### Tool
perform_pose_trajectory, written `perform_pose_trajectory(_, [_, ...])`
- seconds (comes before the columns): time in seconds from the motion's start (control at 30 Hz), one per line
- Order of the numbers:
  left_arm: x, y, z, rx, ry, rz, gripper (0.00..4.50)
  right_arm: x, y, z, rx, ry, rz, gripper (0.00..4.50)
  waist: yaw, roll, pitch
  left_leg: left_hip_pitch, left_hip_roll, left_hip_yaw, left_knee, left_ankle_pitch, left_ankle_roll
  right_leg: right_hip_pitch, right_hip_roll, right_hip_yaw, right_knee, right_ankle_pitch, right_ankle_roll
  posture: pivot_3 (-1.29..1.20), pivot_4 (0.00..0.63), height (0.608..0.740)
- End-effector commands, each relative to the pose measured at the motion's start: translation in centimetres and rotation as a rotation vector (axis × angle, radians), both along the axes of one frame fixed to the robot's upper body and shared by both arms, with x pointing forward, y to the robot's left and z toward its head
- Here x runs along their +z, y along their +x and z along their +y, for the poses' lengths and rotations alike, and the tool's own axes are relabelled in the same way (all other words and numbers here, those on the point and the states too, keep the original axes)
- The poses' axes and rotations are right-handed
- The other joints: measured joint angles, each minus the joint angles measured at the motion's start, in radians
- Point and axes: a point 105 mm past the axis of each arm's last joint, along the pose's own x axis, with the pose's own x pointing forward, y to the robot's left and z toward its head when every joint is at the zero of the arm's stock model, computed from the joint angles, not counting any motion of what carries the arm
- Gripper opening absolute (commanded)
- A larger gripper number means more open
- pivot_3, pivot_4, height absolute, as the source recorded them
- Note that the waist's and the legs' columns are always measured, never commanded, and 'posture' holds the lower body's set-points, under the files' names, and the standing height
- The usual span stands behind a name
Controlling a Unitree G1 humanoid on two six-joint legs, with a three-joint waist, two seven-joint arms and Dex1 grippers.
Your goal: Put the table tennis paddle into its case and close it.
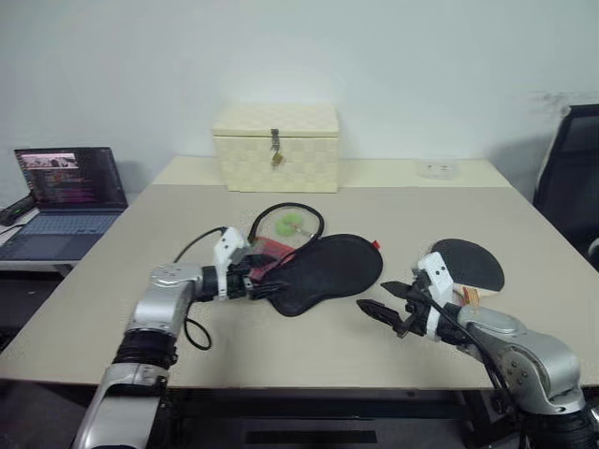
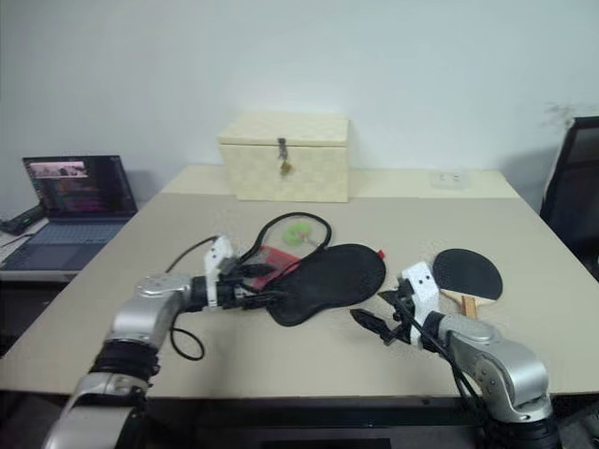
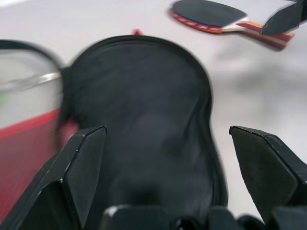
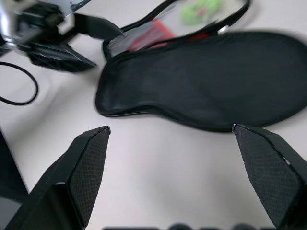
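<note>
**A:** While the case lies unzipped mid-table, flap spread flat with the black lining up, the paddle is not in it yet. It sits black face up well off to the right of the case, just past the right gripper.

**B:** Gripper states?

**A:** Both spread wide, both empty. Left gripper is at the narrow handle end of the case, fingers either side of it; can't tell if they touch the fabric. Right hangs over bare table between case and paddle, pointing at the case.

**B:** So which step?

**A:** My read: case is opened, pick of the paddle not started. Insertion and zip are all ahead.

**B:** Next move?

**A:** Probably the right arm, since it's nearest. It has to swing back toward the paddle and take the wooden handle, which points toward the robot. Paddle lies flat, so a low approach and a pinch across the handle's sides. Then slide it head first onto the open half.

**B:** Risks?

**A:** Soft case may skid when the paddle pushes in. Left should pin it down.
</note>
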Motion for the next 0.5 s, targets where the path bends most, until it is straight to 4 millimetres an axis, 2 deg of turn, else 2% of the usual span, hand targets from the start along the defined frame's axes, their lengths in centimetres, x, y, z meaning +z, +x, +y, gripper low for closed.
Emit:
perform_pose_trajectory(0.03, [2.2, -0.4, 2.0, 0.036, 0.011, -0.090, 4.47, -0.4, 1.3, 0.7, -0.079, -0.009, 0.033, 4.50, 0.002, 0.000, 0.000, 0.000, 0.000, 0.000, 0.000, 0.000, 0.000, 0.000, 0.000, 0.000, 0.000, 0.000, 0.000, 0.00, 0.150, 0.740])
perform_pose_trajectory(0.2, [2.2, -1.1, 3.3, 0.077, 0.024, -0.093, 4.47, -2.3, 3.4, 0.9, -0.215, -0.048, 0.145, 4.50, 0.004, 0.000, 0.000, 0.000, -0.001, 0.000, 0.000, 0.000, 0.000, 0.000, 0.000, -0.001, 0.000, 0.000, 0.000, 0.00, 0.150, 0.740])
perform_pose_trajectory(0.37, [2.2, -1.3, 3.7, 0.106, 0.022, -0.096, 4.47, -2.4, 3.3, 2.0, -0.182, -0.061, 0.180, 4.50, -0.001, 0.000, 0.000, 0.000, 0.000, 0.001, -0.001, 0.000, 0.000, -0.001, 0.000, 0.000, 0.000, 0.000, 0.000, 0.00, 0.150, 0.740])
perform_pose_trajectory(0.5, [2.1, -1.3, 3.6, 0.112, 0.027, -0.093, 4.47, -2.2, 2.9, 4.4, -0.115, -0.030, 0.197, 4.50, -0.004, 0.000, 0.000, 0.000, 0.001, 0.001, -0.001, 0.000, 0.000, -0.001, 0.000, 0.000, 0.000, 0.000, 0.000, 0.00, 0.150, 0.740])
